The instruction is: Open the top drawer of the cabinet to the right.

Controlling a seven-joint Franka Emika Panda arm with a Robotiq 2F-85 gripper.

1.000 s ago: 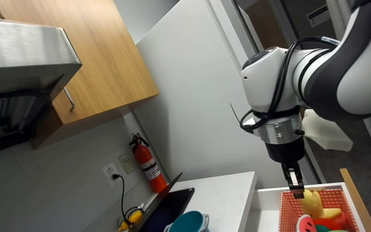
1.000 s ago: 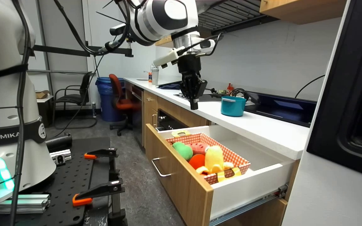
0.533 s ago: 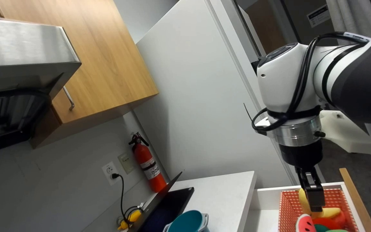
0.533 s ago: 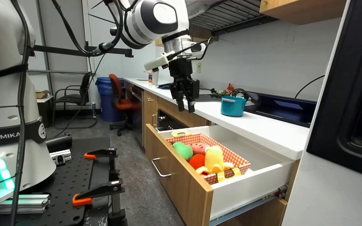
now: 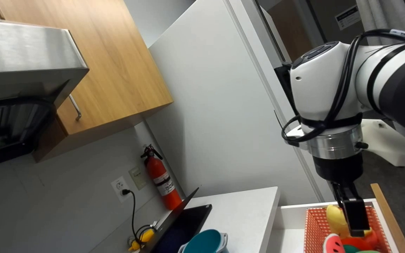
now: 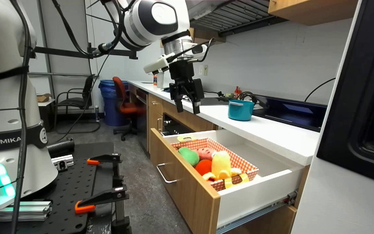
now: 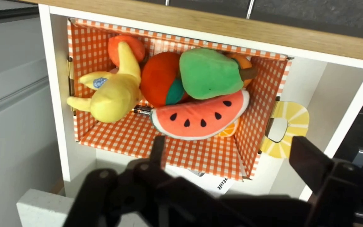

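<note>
Pale wall (image 6: 271, 61) behind, my Robotiq gripper (image 6: 188, 110) hangs wide-jawed, empty; the extended top drawer (image 6: 192, 193) should roll lightly, pulled by its metal bar handle (image 6: 161, 174).

a: in an exterior view, where's the top drawer (image 6: 190, 195)?
b: it juts out from the cabinet (image 6: 271, 131), with the basket (image 6: 235, 159) in it.
a: and inside the basket?
b: the banana toy (image 6: 221, 164) lies near right, the watermelon toy (image 6: 205, 153) left of it and farther back.
a: the pot (image 6: 240, 111)?
b: on top of the cabinet, set back from the drawer. in that view the gripper (image 6: 188, 110) hangs left of the pot, above the drawer and apart from it.
a: what's far left there?
b: an office chair (image 6: 121, 99), with a bin (image 6: 107, 110) behind it.
</note>
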